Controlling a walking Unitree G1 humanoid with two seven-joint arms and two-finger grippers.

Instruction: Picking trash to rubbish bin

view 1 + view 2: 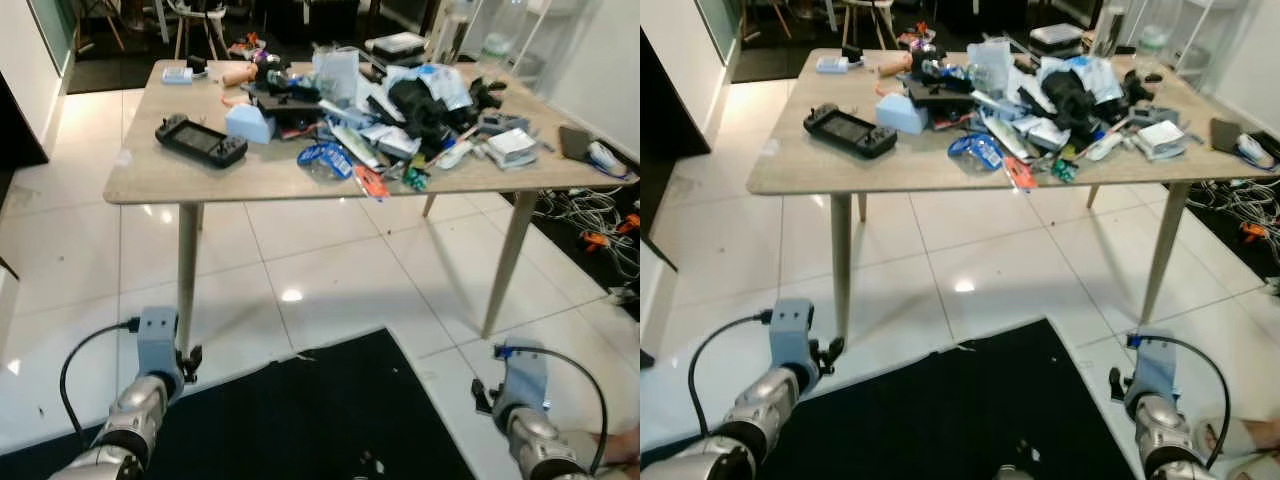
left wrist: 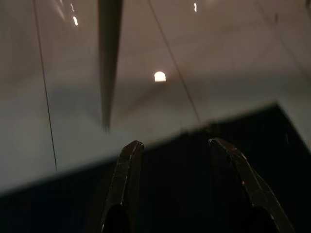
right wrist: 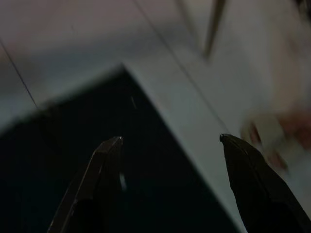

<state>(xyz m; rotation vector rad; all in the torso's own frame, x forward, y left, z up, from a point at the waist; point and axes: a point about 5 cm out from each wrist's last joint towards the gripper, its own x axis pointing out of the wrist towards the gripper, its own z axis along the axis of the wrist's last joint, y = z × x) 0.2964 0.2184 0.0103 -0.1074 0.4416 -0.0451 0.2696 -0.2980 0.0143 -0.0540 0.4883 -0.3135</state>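
1. A wooden table (image 1: pixel 150 175) stands ahead on a glossy white tile floor (image 1: pixel 330 250), its far half heaped with clutter.
2. The trash sits in that heap: crumpled clear plastic (image 1: pixel 338 72), white paper packets (image 1: pixel 392 140), a blue-and-white wrapper (image 1: pixel 325 157) and a red wrapper (image 1: pixel 370 182) near the front edge.
3. On the left of the tabletop lies a black handheld game console (image 1: pixel 200 140), with a pale blue box (image 1: pixel 249 123) just to its right.
4. A black bundle (image 1: pixel 418 105) rests in the middle of the pile, and a white packet (image 1: pixel 512 145) lies towards the right end.
5. A tangle of cables (image 1: pixel 590 215) lies on the floor to the right of the table.
6. A black mat (image 1: pixel 320 420) covers the near floor, its corner pointing towards the table.
7. The left gripper (image 2: pixel 177 145) hangs low on the left over the mat's edge, near the table's left front leg (image 1: pixel 186 275); its two fingers are spread apart and hold nothing.
8. The right gripper (image 3: pixel 170 140) hangs low on the right over the mat's right edge, fingers wide apart and empty.
9. A blurred pink and white shape beside the right finger in the right wrist view is too unclear to identify.
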